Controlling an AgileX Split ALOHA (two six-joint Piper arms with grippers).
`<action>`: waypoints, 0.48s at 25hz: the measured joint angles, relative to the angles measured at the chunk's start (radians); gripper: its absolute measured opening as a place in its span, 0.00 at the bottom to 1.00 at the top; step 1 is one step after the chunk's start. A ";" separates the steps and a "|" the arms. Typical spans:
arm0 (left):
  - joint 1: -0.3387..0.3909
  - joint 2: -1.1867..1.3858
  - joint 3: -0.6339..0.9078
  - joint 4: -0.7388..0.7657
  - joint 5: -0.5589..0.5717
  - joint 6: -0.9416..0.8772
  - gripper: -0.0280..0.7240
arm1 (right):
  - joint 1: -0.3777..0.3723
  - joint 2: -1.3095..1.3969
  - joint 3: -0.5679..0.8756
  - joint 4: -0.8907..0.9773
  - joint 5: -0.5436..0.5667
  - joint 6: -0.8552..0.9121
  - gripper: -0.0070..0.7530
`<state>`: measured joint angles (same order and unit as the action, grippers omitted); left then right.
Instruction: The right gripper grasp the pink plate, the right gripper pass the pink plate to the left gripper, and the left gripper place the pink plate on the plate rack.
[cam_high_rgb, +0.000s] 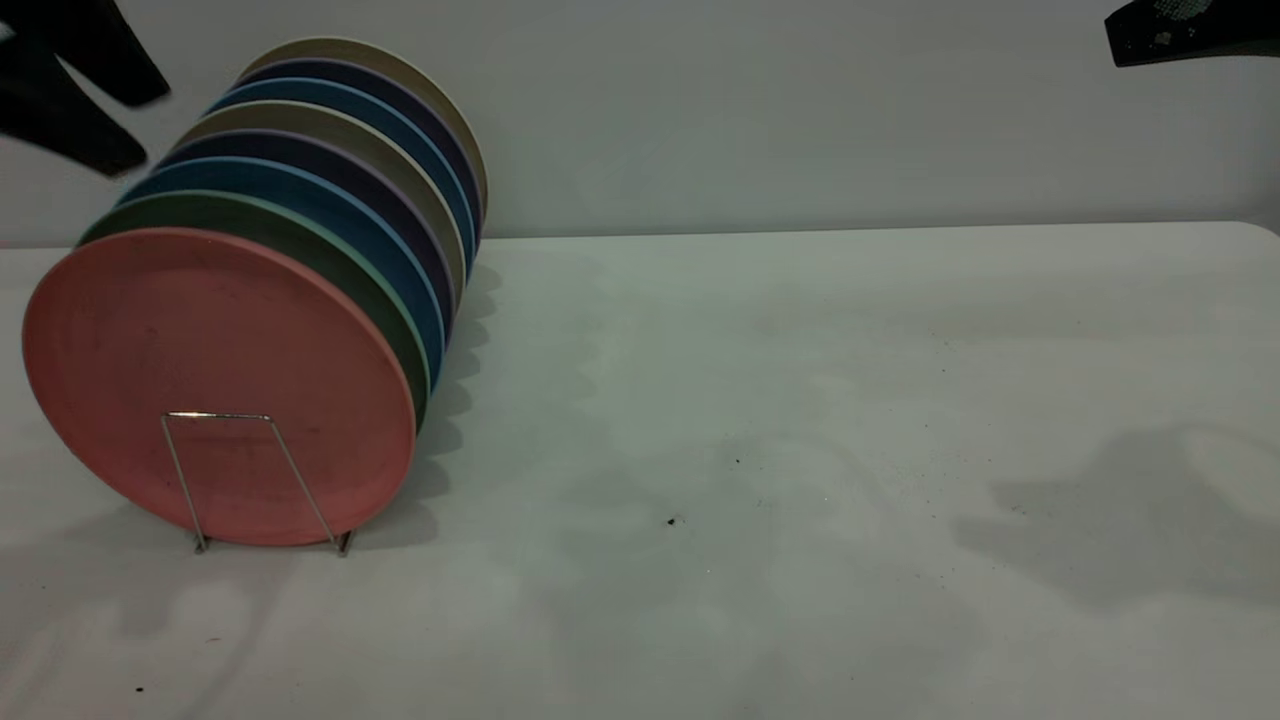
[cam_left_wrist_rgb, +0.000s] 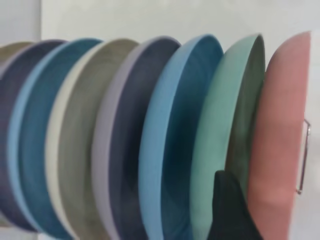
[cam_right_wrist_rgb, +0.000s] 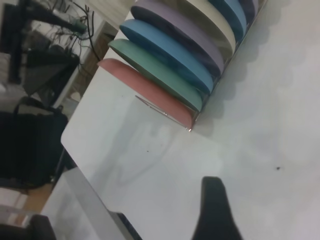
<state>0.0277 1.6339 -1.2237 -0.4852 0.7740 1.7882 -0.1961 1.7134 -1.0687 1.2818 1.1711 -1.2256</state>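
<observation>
The pink plate (cam_high_rgb: 220, 340) stands upright in the front slot of the plate rack (cam_high_rgb: 290, 465), behind the rack's front wire loop. It also shows in the left wrist view (cam_left_wrist_rgb: 280, 130) and the right wrist view (cam_right_wrist_rgb: 145, 90). My left gripper (cam_high_rgb: 135, 125) hangs above and behind the row of plates at the far left, open and empty. One of its fingers (cam_left_wrist_rgb: 230, 210) shows near the pink plate's rim. My right gripper (cam_high_rgb: 1150, 40) is high at the far right, away from the plates, open and empty. One of its fingers (cam_right_wrist_rgb: 215, 210) shows over bare table.
Behind the pink plate the rack holds a green plate (cam_high_rgb: 300, 235), a blue plate (cam_high_rgb: 330, 200) and several more in purple, beige and blue. The white table (cam_high_rgb: 800, 450) spreads to the right. Its left edge shows in the right wrist view (cam_right_wrist_rgb: 80, 160).
</observation>
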 joint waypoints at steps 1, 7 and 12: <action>0.000 -0.026 0.000 0.000 0.006 -0.016 0.67 | 0.000 -0.001 0.000 0.012 0.000 0.009 0.73; 0.000 -0.187 0.000 0.001 0.029 -0.298 0.67 | 0.000 -0.124 0.003 0.005 0.000 0.067 0.73; 0.000 -0.306 0.000 0.002 0.069 -0.696 0.67 | 0.000 -0.358 0.004 -0.168 0.017 0.195 0.73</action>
<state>0.0277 1.3280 -1.2237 -0.4832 0.8435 1.0923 -0.1961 1.3551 -1.0650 1.1140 1.1880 -1.0304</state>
